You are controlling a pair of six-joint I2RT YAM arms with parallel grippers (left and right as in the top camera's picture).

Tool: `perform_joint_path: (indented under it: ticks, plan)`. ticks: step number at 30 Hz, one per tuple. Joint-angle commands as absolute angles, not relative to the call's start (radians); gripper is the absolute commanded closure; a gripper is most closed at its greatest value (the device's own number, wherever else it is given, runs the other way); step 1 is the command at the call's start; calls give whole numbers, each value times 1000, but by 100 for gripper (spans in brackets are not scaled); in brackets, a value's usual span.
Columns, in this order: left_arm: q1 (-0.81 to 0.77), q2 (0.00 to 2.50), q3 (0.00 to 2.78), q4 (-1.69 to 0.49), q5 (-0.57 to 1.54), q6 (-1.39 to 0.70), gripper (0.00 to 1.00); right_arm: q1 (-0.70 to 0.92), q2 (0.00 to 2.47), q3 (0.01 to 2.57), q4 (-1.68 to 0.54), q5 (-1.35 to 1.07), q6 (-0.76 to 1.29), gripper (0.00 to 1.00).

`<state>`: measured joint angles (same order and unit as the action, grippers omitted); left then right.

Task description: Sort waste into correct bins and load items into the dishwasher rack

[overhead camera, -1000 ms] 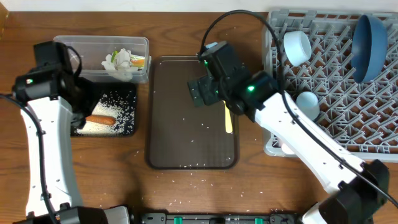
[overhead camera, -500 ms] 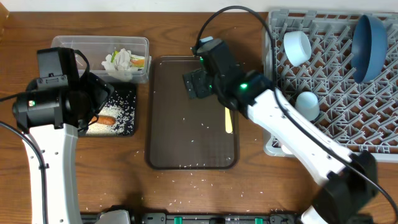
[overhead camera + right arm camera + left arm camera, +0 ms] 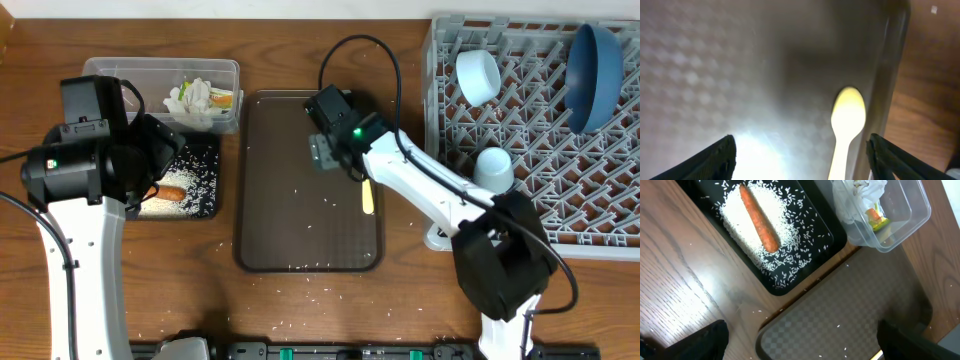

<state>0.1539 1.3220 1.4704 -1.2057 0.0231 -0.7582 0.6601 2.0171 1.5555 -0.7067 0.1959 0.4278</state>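
The slim yellow spoon [image 3: 368, 192] lies on the right side of the dark-brown serving tray [image 3: 300, 230]. My right gripper [image 3: 345, 160] hovers open just above the spoon's bowl; in the right wrist view the spoon [image 3: 847, 125] shows between the spread fingers [image 3: 805, 160], near the right one. My left gripper [image 3: 165, 165] is open and empty [image 3: 800, 347] over the black tray [image 3: 205, 205], which holds the carrot [image 3: 759, 225] and rice [image 3: 740, 227]. The clear tub [image 3: 140, 80] holds paper wads [image 3: 190, 100] and the yellow-green wrapper [image 3: 875, 220].
The grey dishwasher rack [image 3: 540, 215] at right holds the dark-blue bowl [image 3: 590, 65], the white bowl [image 3: 478, 75] and the light-blue cup [image 3: 492, 165]. Loose rice grains are scattered on the serving tray and on the table by the front edge [image 3: 300, 300].
My right gripper has lowered over the tray toward the spoon. My left arm lifted slightly a second ago and has stayed still since.
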Motion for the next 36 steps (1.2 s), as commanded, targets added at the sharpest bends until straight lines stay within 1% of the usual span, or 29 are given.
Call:
perform_joint_path:
  ticks: [1,8,19,27,36]
  plan:
    - [151,1328,1477,-1211,11,-752,4,602,2054,1555,-726,149,459,21]
    - [151,1328,1477,-1211,11,-752,3,534,2108,1555,-722,62,454,24]
    - [151,1328,1477,-1211,11,-752,2,525,2131,1555,-677,27,429,27]
    - [151,1328,1477,-1211,11,-752,2,519,2173,1555,-685,56,476,34]
    - [151,1328,1477,-1211,11,-752,2,504,2181,1555,-702,30,527,45]
